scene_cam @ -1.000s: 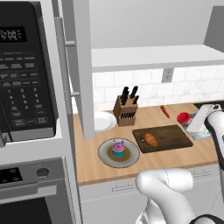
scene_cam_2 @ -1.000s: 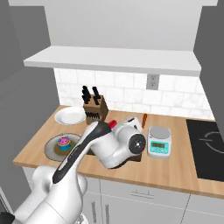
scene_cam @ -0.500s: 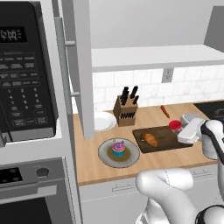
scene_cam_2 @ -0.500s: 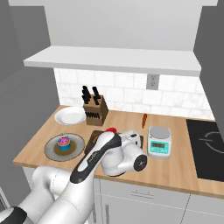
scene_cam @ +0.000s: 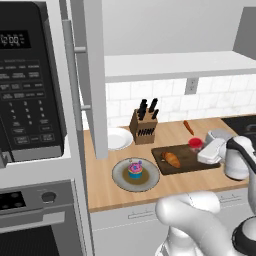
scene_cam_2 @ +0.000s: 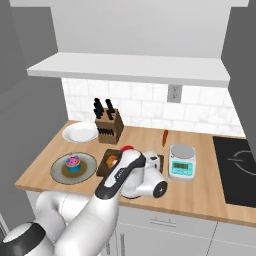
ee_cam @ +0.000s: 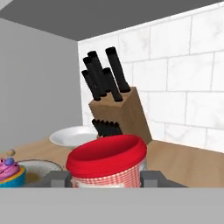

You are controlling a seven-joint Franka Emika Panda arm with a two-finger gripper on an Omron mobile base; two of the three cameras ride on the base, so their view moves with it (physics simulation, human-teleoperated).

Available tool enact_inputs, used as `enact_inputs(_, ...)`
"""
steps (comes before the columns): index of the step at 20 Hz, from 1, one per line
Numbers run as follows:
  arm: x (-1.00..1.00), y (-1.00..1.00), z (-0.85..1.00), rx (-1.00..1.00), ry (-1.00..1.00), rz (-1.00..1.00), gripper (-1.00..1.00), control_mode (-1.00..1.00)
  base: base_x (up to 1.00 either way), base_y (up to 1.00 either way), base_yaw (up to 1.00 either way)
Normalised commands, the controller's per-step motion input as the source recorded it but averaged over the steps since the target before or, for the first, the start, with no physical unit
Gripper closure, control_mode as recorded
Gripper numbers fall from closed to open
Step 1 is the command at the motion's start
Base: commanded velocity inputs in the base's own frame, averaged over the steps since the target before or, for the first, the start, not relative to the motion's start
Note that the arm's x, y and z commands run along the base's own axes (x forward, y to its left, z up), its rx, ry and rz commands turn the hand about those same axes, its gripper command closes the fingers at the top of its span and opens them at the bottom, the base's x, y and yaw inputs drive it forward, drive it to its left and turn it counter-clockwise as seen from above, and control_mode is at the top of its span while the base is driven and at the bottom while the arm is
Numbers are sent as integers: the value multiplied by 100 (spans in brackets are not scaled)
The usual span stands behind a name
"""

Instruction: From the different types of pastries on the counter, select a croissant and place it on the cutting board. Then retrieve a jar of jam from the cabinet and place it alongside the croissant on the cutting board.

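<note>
2 base views look forward-down from behind arm, left and right; both share counter (scene_cam: 170, 132) (scene_cam_2: 150, 137). Hand view close, low, facing knife block (ee_cam: 120, 111).

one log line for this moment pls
phase: placing jam | gripper: shut on jar of jam | jar: over right end of cutting board | croissant: on board

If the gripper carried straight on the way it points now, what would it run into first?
Probably the wooden knife block: beyond the red-lidded jam jar held in the gripper, it stands nearly dead ahead before the tiled wall. Depth is hard to judge.
</note>
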Motion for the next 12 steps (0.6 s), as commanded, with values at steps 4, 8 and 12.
enact_inputs(4, 34, -1, -43, 16, -3, 0, 100, -100, 0, 0, 0)
enact_inputs(8, 43, -9, -36, 14, -2, 0, 100, -100, 0, 0, 0)
enact_inputs(12, 46, -25, -17, 11, 0, 0, 100, -100, 0, 0, 0)
